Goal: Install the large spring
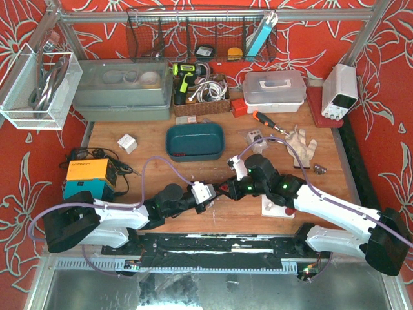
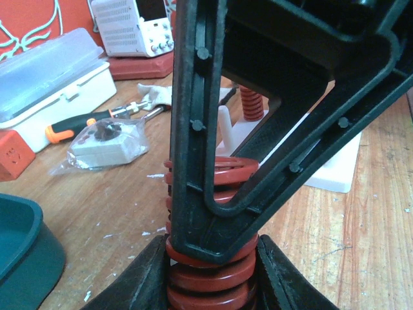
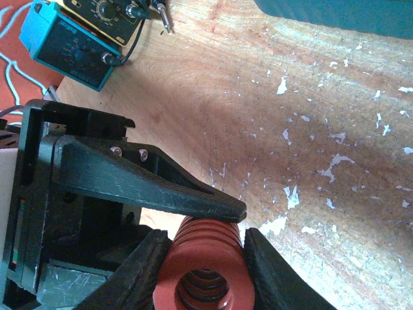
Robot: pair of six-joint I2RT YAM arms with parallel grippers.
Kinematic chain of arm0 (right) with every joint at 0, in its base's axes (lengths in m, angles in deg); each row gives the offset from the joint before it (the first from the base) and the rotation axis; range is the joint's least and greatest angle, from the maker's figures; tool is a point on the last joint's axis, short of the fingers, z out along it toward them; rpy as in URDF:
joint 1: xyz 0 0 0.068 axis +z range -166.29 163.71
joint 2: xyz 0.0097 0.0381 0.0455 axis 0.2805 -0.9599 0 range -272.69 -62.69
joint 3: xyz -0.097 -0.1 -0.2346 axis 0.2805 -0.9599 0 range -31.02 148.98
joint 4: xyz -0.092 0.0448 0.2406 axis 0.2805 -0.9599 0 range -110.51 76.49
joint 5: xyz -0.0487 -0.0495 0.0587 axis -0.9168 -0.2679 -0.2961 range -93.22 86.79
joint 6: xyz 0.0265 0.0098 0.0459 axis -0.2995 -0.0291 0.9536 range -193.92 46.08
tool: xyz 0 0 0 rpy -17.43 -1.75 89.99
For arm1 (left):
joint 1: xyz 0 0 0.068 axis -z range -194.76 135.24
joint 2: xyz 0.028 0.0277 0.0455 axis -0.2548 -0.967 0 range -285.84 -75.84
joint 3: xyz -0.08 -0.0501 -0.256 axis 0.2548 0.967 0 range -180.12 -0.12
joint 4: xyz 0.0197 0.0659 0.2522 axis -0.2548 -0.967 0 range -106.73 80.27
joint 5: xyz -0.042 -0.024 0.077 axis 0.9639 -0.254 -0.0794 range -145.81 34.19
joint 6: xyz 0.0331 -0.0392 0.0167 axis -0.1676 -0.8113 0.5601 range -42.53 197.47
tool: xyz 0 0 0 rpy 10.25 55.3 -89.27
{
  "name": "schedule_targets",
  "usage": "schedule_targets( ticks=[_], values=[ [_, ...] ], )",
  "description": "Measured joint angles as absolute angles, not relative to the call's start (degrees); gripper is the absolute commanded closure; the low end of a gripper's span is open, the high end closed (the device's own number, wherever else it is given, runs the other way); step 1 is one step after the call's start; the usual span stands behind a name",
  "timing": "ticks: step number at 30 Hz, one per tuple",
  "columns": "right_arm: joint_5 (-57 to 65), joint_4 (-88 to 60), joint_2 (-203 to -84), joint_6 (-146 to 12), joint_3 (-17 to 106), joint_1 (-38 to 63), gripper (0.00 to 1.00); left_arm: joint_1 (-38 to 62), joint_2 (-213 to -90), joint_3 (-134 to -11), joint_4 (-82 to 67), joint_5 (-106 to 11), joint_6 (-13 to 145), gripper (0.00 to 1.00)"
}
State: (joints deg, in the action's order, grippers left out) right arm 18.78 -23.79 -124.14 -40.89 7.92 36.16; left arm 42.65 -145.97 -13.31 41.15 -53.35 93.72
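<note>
The large red spring is held between both grippers above the table, just left of the white fixture base. In the left wrist view my left gripper is shut on the spring, with the right gripper's black finger crossing in front. In the right wrist view my right gripper is shut on the spring's end, and a left finger lies across its top. The white base behind carries a bare white peg and a smaller red spring.
A teal tray lies behind the grippers. An orange and teal soldering station stands at the left. A screwdriver, a bagged part, a glove and a white box lie toward the back right.
</note>
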Motion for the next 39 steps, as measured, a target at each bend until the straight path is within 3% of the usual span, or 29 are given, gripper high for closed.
schedule_targets(
  ticks=[3, 6, 10, 23, 31, 39],
  values=[
    [18.28, -23.9, -123.77, -40.99, 7.92, 36.24, 1.0, 42.65, -145.73, -13.31, 41.12, -53.75, 93.94, 0.53],
    [16.79, -25.11, -122.48, -40.99, 7.94, 36.38, 1.0, 42.84, -145.18, -13.33, 41.21, -54.56, 93.92, 0.39],
    [11.68, -29.56, -118.61, -40.84, 7.92, 36.35, 1.0, 43.0, -144.57, -13.81, 40.88, -57.22, 93.72, 0.01],
    [-8.93, -56.93, -102.66, -37.8, 9.93, 36.35, 1.0, 43.0, -144.9, -16.17, 38.7, -69.46, 92.0, 0.0],
    [-14.81, -72.49, -104.87, -31.25, 12.53, 36.35, 1.0, 43.0, -146.3, -16.77, 37.85, -71.52, 91.5, 0.0],
    [-16.43, -73.61, -103.6, -29.39, 11.22, 36.35, 1.0, 43.0, -146.23, -16.77, 37.19, -71.87, 91.36, 0.0]
  ],
)
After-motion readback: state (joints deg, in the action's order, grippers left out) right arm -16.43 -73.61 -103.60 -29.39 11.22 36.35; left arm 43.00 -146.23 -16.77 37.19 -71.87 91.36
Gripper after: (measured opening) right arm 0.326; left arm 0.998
